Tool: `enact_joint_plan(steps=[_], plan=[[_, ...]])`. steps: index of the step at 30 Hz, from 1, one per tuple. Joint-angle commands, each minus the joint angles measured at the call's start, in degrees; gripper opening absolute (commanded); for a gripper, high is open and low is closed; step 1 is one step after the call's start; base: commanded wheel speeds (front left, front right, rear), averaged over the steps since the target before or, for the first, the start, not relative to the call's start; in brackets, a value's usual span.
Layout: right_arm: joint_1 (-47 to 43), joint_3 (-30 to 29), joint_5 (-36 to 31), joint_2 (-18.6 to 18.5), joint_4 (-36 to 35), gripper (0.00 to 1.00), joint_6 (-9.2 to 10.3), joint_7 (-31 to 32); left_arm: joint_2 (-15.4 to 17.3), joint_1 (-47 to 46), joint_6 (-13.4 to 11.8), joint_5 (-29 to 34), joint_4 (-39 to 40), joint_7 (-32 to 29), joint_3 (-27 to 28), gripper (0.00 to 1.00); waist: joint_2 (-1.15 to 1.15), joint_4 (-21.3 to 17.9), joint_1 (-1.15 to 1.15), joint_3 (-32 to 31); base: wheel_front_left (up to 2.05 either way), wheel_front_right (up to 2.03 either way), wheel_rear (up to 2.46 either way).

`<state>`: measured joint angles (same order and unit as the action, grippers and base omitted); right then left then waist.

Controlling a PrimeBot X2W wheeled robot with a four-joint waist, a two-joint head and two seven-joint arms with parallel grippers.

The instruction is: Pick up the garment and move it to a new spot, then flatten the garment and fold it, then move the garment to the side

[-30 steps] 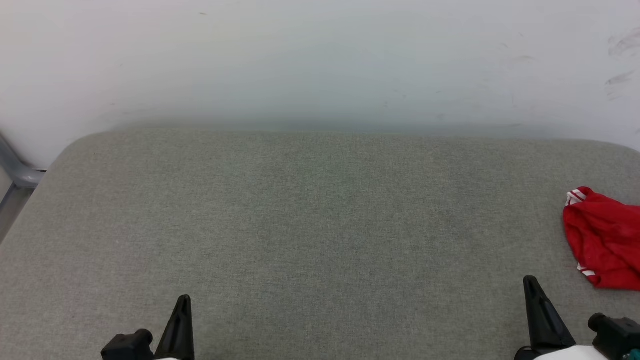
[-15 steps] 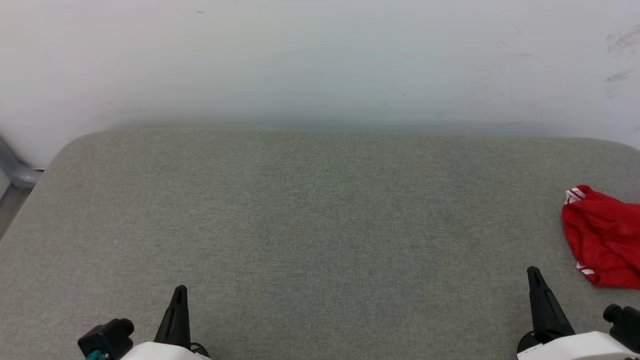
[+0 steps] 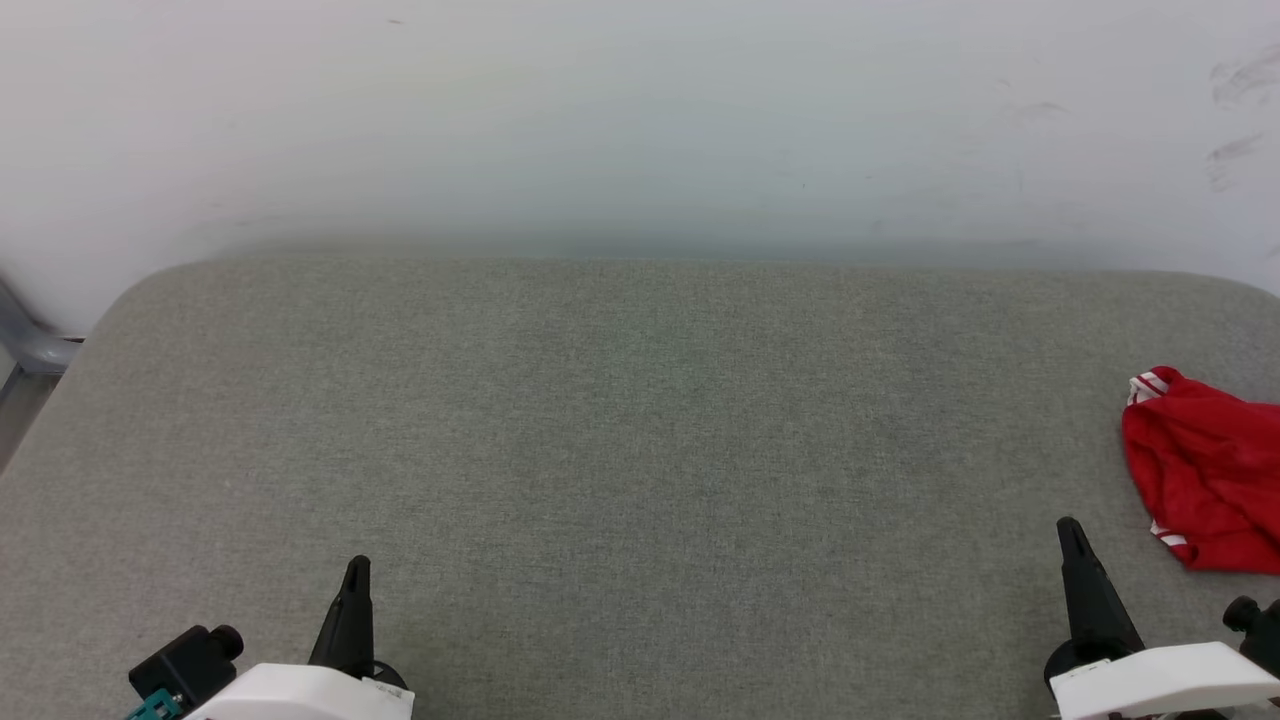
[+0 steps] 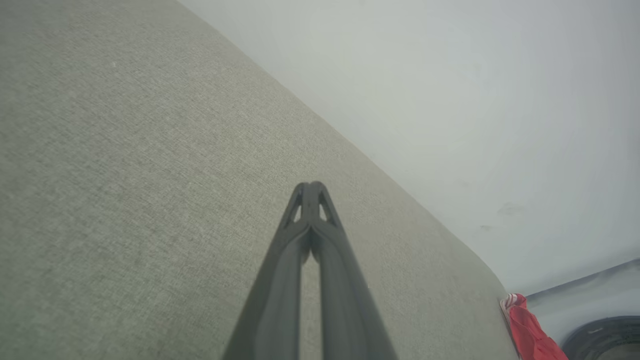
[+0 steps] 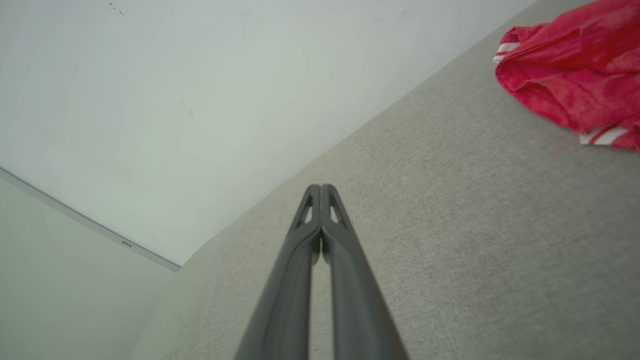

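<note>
As the head view showed, the garment (image 3: 1205,475) lay bunched at the table's (image 3: 640,420) right edge, with the left gripper (image 3: 355,570) well away over bare table and the right gripper (image 3: 1070,530) close by. The left wrist view showed that gripper's fingers pressed together and empty, and the right wrist view showed the same. Such a heap fitted a garment awaiting pickup or one already set aside. No neat fold showed, so the next move stayed unsettled.

No readable text, label, brand or number on anything in view
</note>
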<state>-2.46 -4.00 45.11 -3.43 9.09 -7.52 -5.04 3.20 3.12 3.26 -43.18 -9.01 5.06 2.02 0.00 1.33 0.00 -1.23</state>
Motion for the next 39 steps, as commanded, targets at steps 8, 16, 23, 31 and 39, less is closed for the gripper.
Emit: enact_joint_plan(steps=[8,16,23,31,39], plan=[[2.53,-0.34,7.53,-0.22,0.21,0.00,0.01,1.58,0.05,-2.41,0.91,-7.62,-0.27,-1.82,0.85,0.00,0.00,-0.13,0.00,0.14,0.00,0.00,0.00],[3.45,-0.56,13.16,-0.18,0.87,0.00,0.01,2.94,0.01,-3.44,1.40,-13.40,-0.90,-3.20,1.39,0.00,0.00,-0.26,0.00,0.27,0.00,0.00,0.00],[4.30,-0.75,17.74,-0.15,1.38,0.00,0.01,4.01,-0.03,-4.37,1.84,-18.15,-1.43,-4.38,1.79,0.00,0.00,-0.37,0.00,0.39,0.00,0.00,0.00],[5.24,-1.01,23.81,-0.08,2.11,0.00,0.02,5.52,-0.09,-5.48,2.35,-24.40,-2.18,-5.85,2.40,0.00,0.00,-0.52,0.00,0.56,0.00,0.00,0.00],[5.88,-1.23,28.25,-0.01,2.67,0.00,0.02,6.61,-0.14,-6.35,2.72,-29.05,-2.75,-6.95,2.85,0.00,0.00,-0.65,0.00,0.69,0.00,0.00,0.00]])
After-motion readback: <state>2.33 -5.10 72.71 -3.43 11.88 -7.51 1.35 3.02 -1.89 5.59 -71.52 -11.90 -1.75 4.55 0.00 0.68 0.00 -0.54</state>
